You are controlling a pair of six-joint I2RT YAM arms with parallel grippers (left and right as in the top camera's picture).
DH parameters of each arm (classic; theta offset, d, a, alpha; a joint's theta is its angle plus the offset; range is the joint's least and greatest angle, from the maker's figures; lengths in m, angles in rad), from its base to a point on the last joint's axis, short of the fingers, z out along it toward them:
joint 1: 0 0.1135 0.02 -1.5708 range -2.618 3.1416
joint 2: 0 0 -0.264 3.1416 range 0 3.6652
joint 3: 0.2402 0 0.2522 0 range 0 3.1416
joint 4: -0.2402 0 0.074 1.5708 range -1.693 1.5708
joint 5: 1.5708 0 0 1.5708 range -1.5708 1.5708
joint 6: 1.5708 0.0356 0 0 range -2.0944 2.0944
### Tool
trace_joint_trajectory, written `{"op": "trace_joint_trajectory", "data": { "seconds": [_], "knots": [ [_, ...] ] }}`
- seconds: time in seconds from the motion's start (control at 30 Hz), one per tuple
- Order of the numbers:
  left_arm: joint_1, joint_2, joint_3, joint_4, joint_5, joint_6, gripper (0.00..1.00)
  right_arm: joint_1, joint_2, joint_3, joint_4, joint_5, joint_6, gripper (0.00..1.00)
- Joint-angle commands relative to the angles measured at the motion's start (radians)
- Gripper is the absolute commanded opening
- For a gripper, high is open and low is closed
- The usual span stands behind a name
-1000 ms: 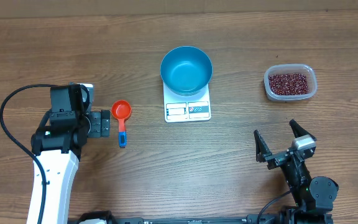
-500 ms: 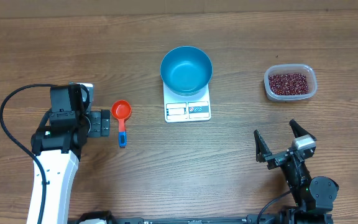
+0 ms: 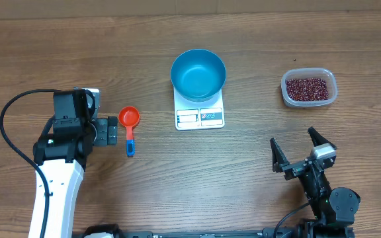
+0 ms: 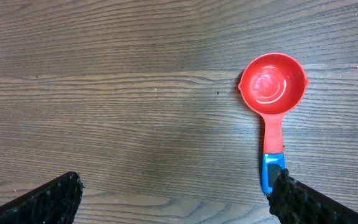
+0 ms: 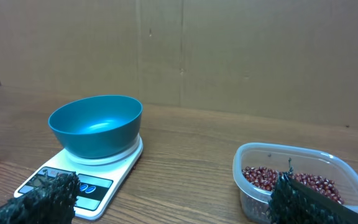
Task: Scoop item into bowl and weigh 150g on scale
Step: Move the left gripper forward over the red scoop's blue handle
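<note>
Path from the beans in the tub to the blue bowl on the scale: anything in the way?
Nothing visible. Bare table lies between the tub holding the beans and the bowl on the scale. The red scoop lies on the bowl's other side, off that path.

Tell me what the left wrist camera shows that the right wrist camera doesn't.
Left wrist only: the whole red scoop, empty, with its blue handle tip. Right wrist only: the blue bowl sitting on the scale, and the beans in the clear tub. Both: the wooden table, plus a red sliver of the scoop at the right wrist view's left edge.
</note>
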Motion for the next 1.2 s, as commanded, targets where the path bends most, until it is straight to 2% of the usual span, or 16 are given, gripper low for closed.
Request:
{"op": "trace_joint_trajectory", "data": {
  "seconds": [0.0,1.17],
  "knots": [
    [0.005,0.003,0.031,0.003,0.013,-0.021,1.0,0.006,-0.011,-0.011,0.002,0.002,0.006,1.0],
    [0.006,0.003,0.063,-0.027,0.084,-0.021,1.0,0.006,-0.011,-0.011,0.002,0.002,0.006,1.0]
  ]
}}
